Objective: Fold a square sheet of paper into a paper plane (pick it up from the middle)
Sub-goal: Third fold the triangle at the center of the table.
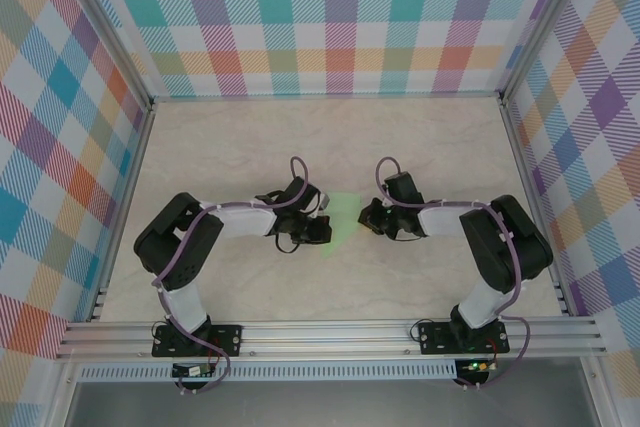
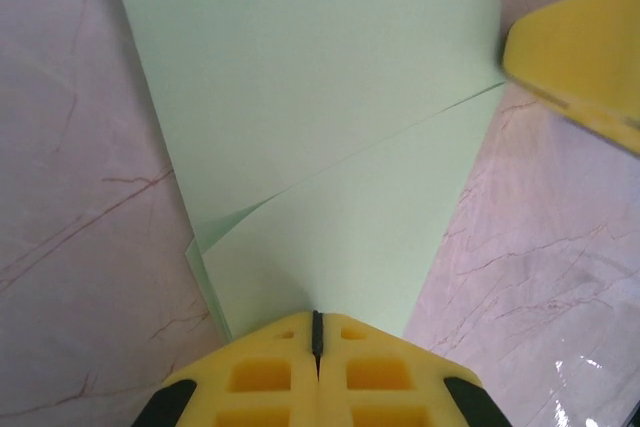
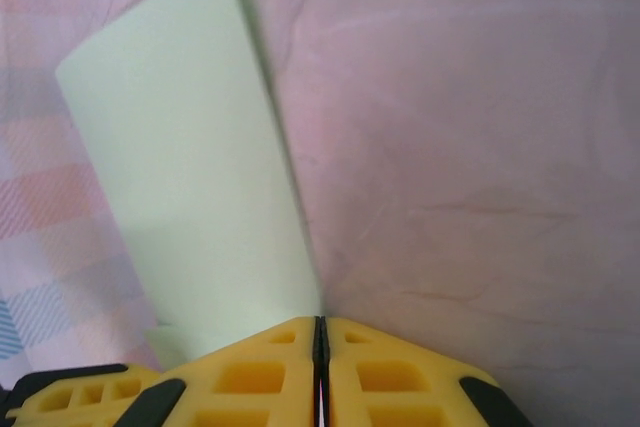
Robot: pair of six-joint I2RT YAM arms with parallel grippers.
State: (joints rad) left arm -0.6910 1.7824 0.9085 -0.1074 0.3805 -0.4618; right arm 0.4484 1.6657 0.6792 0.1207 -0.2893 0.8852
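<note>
The left tool (image 2: 316,322) is seen pressed together on a folded edge of the sheet of paper (image 2: 320,97). The right tool (image 3: 318,325) is nearly closed, with a corner of the sheet apparently pinched at its seam. In the overhead view the sheet (image 1: 345,215) is found at the middle of the counter (image 1: 430,137), between the left tool (image 1: 318,230) and the right tool (image 1: 372,217).

A tear is judged likely if the two tools are drawn apart while both pinches are kept, since the paper is thin. If they are pushed together, the sheet could be buckled and an unwanted crease set. A slip at either pinch would let the layers shift, so the fold would be laid off line.

The paper is matte, pale green and unmarked. A sharp diagonal crease is shown across it, with a small overlapped flap at its left edge. The counter is smooth, pale and marble-veined, with a faint sheen. The tool fingers are yellow wedges with moulded square pockets.
</note>
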